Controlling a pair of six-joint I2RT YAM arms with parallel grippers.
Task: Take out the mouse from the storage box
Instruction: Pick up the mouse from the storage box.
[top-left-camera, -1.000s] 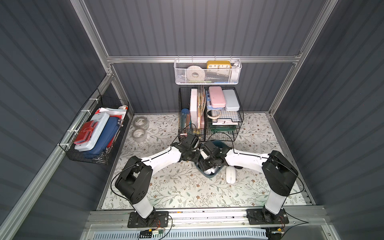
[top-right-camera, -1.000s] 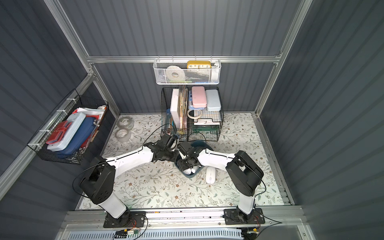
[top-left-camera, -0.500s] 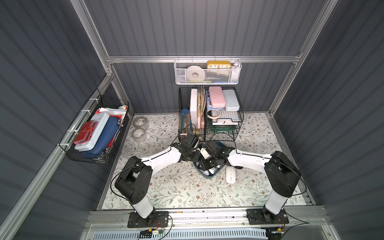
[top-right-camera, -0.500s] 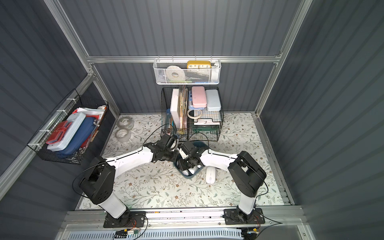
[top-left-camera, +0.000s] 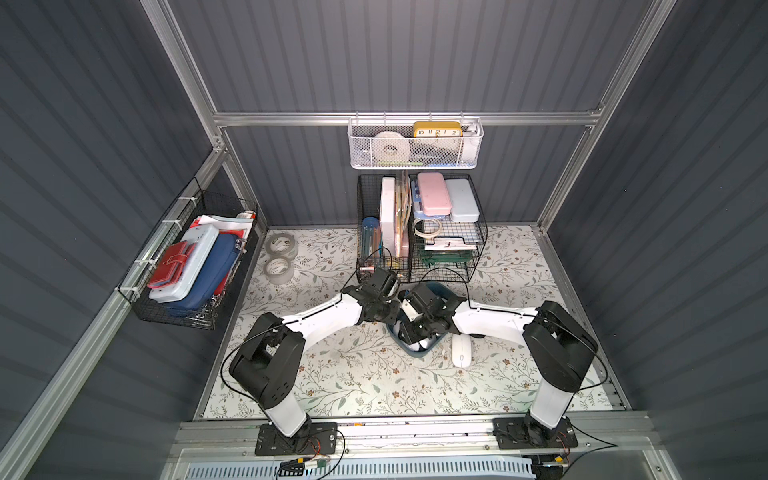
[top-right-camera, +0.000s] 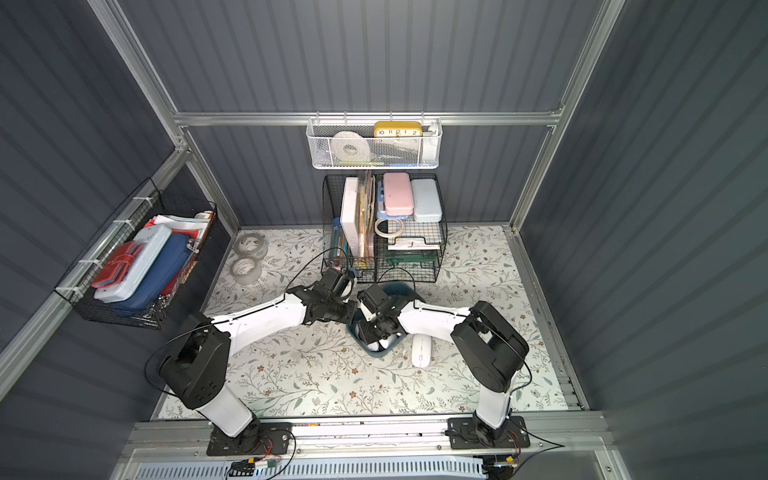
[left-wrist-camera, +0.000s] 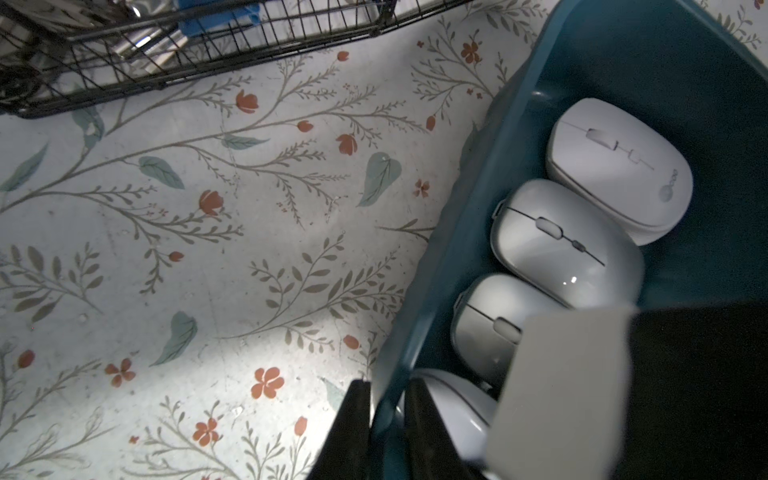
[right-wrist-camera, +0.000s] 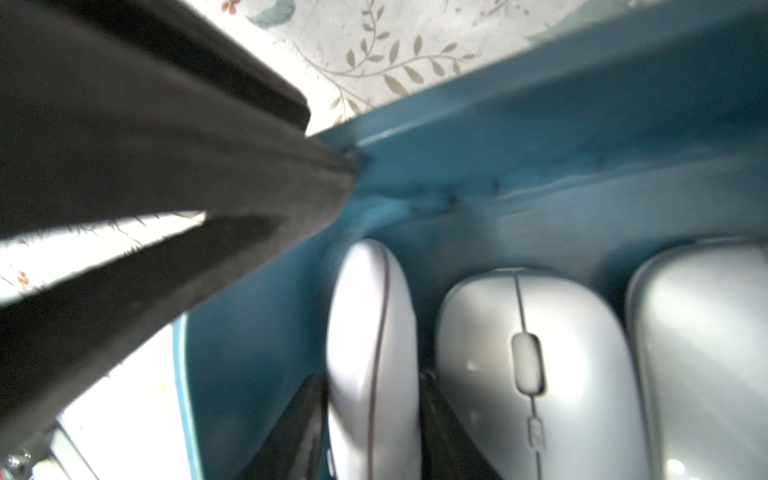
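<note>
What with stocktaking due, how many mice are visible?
5 mice: four in the box, the end mouse in the right gripper; one on the table beside it. More may be hidden.

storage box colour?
The storage box is dark teal, plain with no pattern. It shows best in the left wrist view.

You are looking into a lab robot cell dressed as a home-office nook: grey corrugated walls (top-left-camera: 374, 54) in aluminium framing (top-left-camera: 291, 119), two arms (top-left-camera: 320, 318) bolted to a front rail (top-left-camera: 415, 430). The floral worktop (top-left-camera: 365, 374), black wire organisers (top-left-camera: 363, 195) of stationery cases (top-left-camera: 434, 194), tape rolls (top-left-camera: 280, 245) and a yellow clock (top-left-camera: 437, 129) in a white basket (top-left-camera: 415, 161) give the office look.
</note>
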